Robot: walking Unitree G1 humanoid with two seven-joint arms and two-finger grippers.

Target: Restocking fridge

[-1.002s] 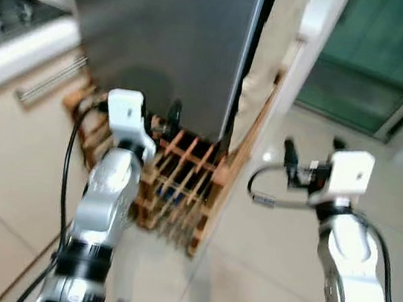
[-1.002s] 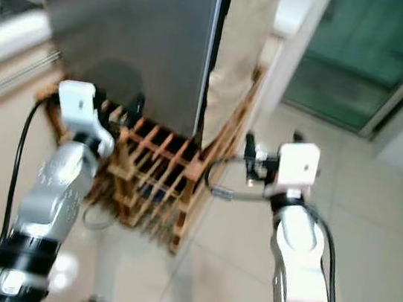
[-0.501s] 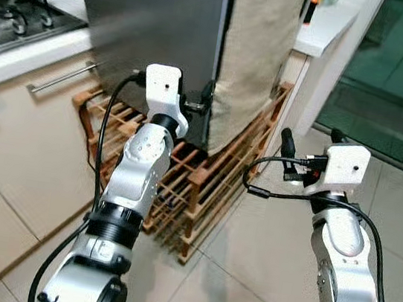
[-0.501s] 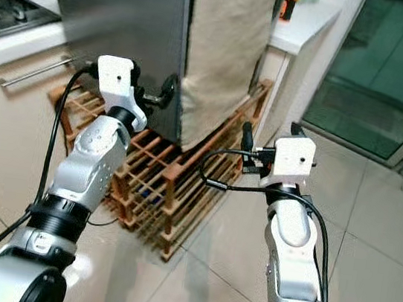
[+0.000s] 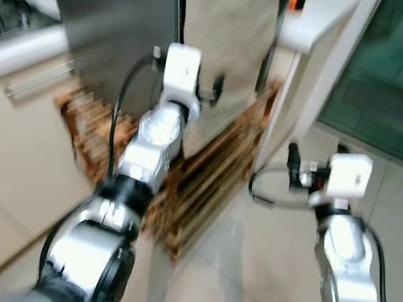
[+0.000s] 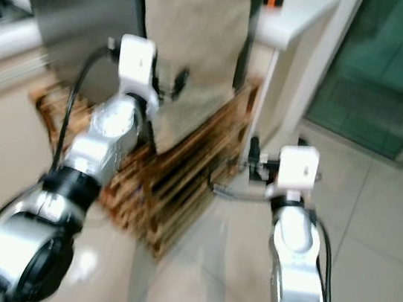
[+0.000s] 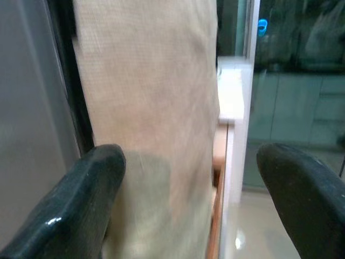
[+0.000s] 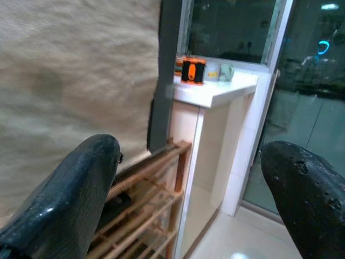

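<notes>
In front of the robot stands the grey fridge [image 5: 114, 26], its side draped with a beige cloth [image 5: 228, 42], on a wooden rack [image 5: 209, 175]. The left gripper [image 7: 188, 210] is raised close to the cloth, fingers spread wide with nothing between them. The right gripper [image 8: 188, 199] hangs lower over the tiled floor [image 5: 266, 280], near a white counter [image 8: 215, 89], also wide open and holding nothing. An orange object [image 8: 193, 70] sits on that counter.
</notes>
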